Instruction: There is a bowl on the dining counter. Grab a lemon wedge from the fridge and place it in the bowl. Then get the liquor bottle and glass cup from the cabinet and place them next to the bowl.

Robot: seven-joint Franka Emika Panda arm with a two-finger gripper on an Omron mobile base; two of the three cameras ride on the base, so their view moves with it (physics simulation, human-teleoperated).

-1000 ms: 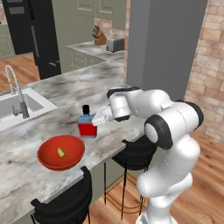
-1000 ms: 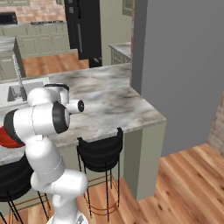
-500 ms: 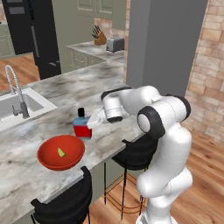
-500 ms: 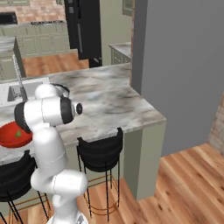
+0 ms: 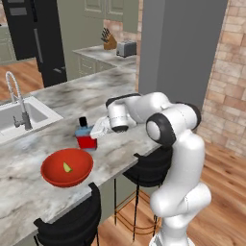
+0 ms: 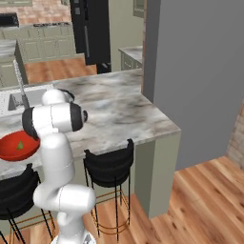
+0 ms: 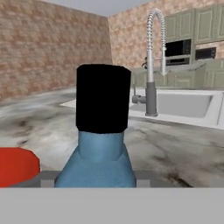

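The liquor bottle (image 5: pixel 86 137), with red body, blue shoulders and black cap, stands upright at the dining counter (image 5: pixel 72 98), just right of the red bowl (image 5: pixel 66 167). My gripper (image 5: pixel 93 133) reaches in from the right and is shut on the bottle's shoulders. In the hand view the black cap (image 7: pixel 103 98) is close up, with the bowl's rim (image 7: pixel 15 166) at lower left. The lemon wedge (image 5: pixel 67 167) lies in the bowl. From the right, the bowl (image 6: pixel 16 145) sits to the left of my arm. I cannot tell whether the bottle's base touches the marble. The glass cup is out of view.
The inset sink (image 5: pixel 14 113) with its tall steel tap (image 5: pixel 17 96) lies left of the bottle. Black stools (image 5: pixel 149 168) stand under the counter's near edge. A grey column (image 5: pixel 182 48) rises at the counter's right end. The black fridge (image 5: pixel 29 38) stands far behind.
My gripper has carried the liquor bottle leftward along the counter, closer to the bowl, and my elbow has swung with it. The bowl and wedge have not moved.
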